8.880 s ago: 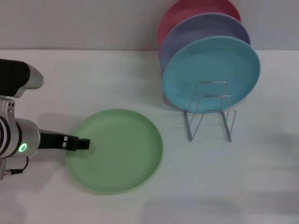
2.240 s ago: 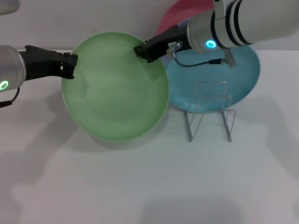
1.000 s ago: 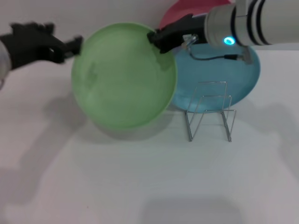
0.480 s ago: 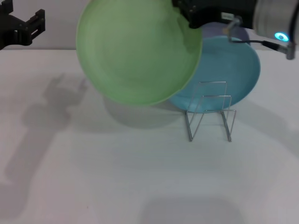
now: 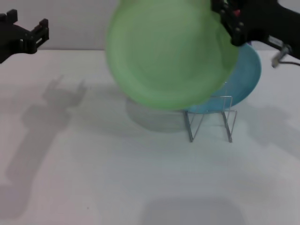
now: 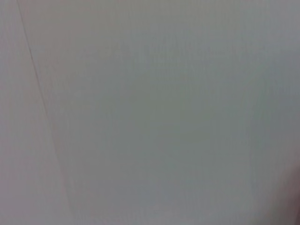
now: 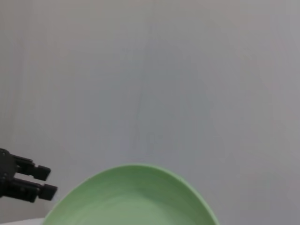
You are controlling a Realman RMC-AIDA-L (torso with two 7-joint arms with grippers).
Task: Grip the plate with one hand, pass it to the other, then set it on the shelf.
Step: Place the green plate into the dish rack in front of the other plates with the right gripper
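The light green plate (image 5: 171, 54) hangs in the air, tilted toward me, in front of the standing plates and above the left side of the wire shelf (image 5: 211, 115). My right gripper (image 5: 228, 21) is shut on the plate's upper right rim. The plate's rim also shows in the right wrist view (image 7: 131, 197). My left gripper (image 5: 29, 33) is open and empty, raised at the far left, well apart from the plate. It shows far off in the right wrist view (image 7: 40, 183). The left wrist view shows only a blank wall.
A turquoise-blue plate (image 5: 246, 77) stands in the back of the wire shelf, partly hidden by the green plate. The shelf's front loops stand free. The white table (image 5: 117, 178) stretches in front.
The left gripper let go of the plate and drew back to the left. The right gripper carried the plate up and to the right, over the shelf.
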